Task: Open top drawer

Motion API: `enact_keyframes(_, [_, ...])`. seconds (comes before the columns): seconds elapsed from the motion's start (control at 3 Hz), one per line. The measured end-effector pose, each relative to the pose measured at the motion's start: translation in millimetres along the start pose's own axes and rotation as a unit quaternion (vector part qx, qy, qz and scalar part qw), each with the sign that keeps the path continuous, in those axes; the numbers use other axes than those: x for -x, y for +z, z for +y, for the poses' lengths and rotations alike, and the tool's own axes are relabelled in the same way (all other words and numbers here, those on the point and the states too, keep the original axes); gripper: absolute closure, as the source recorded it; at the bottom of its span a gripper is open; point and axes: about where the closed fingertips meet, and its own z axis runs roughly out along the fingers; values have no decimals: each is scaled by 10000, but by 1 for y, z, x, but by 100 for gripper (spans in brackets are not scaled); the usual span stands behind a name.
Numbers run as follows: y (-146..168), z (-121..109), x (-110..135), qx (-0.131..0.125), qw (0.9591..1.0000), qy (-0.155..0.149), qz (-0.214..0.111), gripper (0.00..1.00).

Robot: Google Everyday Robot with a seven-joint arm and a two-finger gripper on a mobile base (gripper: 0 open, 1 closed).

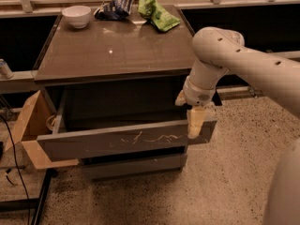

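Note:
The top drawer is a wide grey-brown handleless front with white scratch marks across its middle. It stands pulled out from the cabinet, with a dark gap behind the front panel. My gripper hangs from the white arm at the drawer's right end. Its pale fingers point down over the top edge of the front panel. The drawer's inside is dark and mostly hidden.
A lower grey drawer sits shut beneath. The cabinet top carries a white bowl, a dark chip bag and a green bag. An open cardboard box stands at the left, with a cable on the floor.

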Motion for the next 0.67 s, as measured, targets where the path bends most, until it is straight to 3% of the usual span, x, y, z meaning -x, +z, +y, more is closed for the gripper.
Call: enact_keyframes(0.67, [6,-28,4,-124,9999,-84,43,65])
